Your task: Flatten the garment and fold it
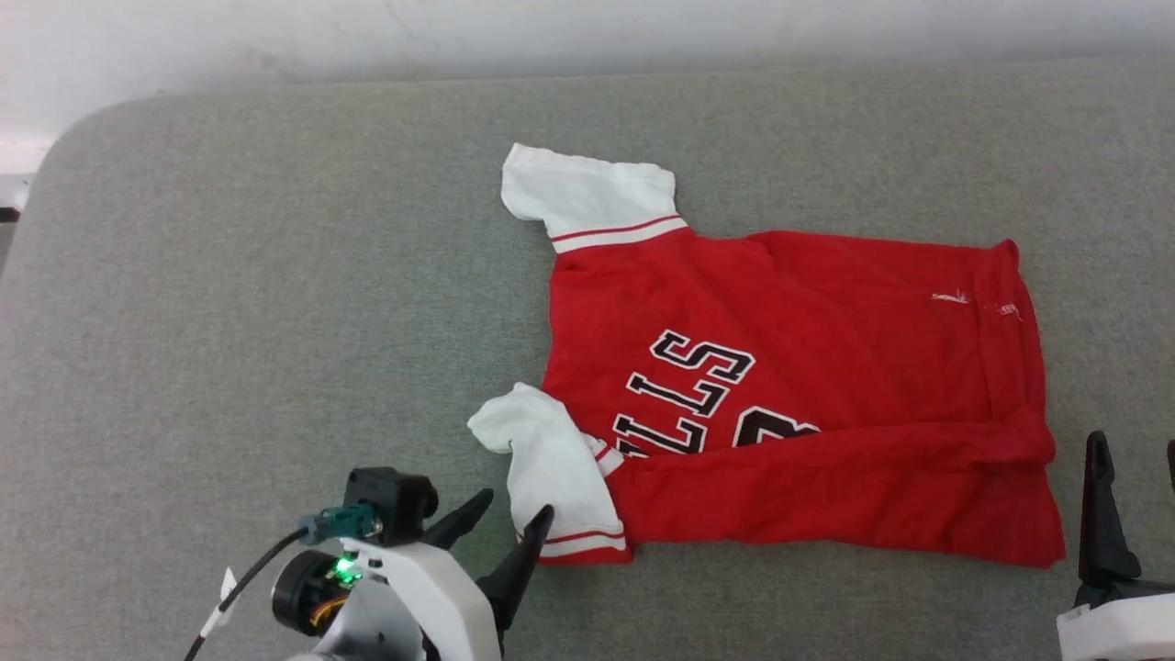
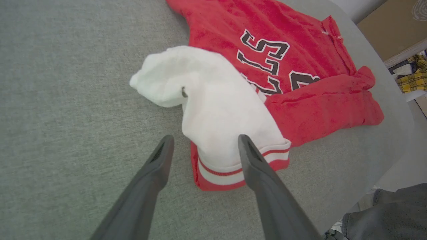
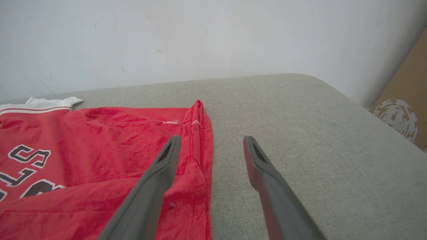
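Spread lettering-up on the grey fabric-covered counter (image 1: 229, 275): a red jersey T-shirt with white short sleeves and black block lettering (image 1: 826, 303), near long edge rolled over onto itself, near white sleeve (image 1: 551, 468) crumpled. Hence, probably, the left end effector (image 1: 514, 505) with fingers apart over that sleeve's striped cuff, clamping nothing, poised to pull it flat. Likewise the right end effector (image 1: 1134, 445): parted, empty, just beside the hem corner. Flattening judged unfinished, folding not begun. Off the counter, a brown cardboard box (image 3: 413, 86); contents partly visible.

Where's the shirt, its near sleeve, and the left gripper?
shirt (image 1: 826, 303), head view, red body.
near sleeve (image 2: 213, 110), left wrist view, white cloth.
left gripper (image 1: 516, 503), head view, between its fingertips.
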Robot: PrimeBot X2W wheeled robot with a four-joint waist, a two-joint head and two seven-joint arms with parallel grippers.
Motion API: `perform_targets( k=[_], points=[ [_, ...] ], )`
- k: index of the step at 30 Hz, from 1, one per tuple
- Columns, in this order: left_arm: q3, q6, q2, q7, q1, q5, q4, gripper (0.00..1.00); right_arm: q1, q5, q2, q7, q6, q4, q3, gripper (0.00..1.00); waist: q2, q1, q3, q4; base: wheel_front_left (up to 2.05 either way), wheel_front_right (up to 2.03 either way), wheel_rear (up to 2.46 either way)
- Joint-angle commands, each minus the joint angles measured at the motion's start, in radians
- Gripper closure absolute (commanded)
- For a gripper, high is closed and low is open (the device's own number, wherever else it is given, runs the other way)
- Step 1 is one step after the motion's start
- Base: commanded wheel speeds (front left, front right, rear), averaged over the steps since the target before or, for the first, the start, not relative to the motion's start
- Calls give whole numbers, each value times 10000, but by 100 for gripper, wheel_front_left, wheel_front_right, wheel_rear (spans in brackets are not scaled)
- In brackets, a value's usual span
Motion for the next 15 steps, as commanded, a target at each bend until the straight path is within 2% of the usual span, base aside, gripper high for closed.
perform_targets(
  k=[1, 6, 12, 13, 14, 15],
  points=[
    [-39, -70, -35, 196, -135, -194, 23, 0, -164, 49, 29, -62, -9, 44, -31, 0, 0, -1, 141, -130, 0, 0, 0],
    [-153, 191, 139, 1380, -37, -424, 302, 0, -235, 81, 29, -97, -9, 112, -85, 0, 0, -1, 362, -258, 0, 0, 0],
    [-123, 522, -289, 2473, -135, -1329, 788, 0, -414, 131, 29, -117, -9, 200, -23, 0, 0, -1, 602, -357, 0, 0, 0],
    [-164, 510, -286, 2576, -217, -1346, 900, 18, -445, 129, 29, -115, -9, 216, -7, 0, 0, -1, 626, -372, 0, 0, 0],
    [-201, 505, -282, 2636, -304, -1331, 1030, 64, -474, 122, 29, -111, -9, 231, 11, 0, 0, -1, 645, -390, 0, 0, 0],
    [-266, 451, -253, 2649, -401, -1270, 1151, 100, -504, 109, 29, -104, -9, 246, 31, 0, 0, -1, 660, -411, 0, 0, 0]
  ],
)
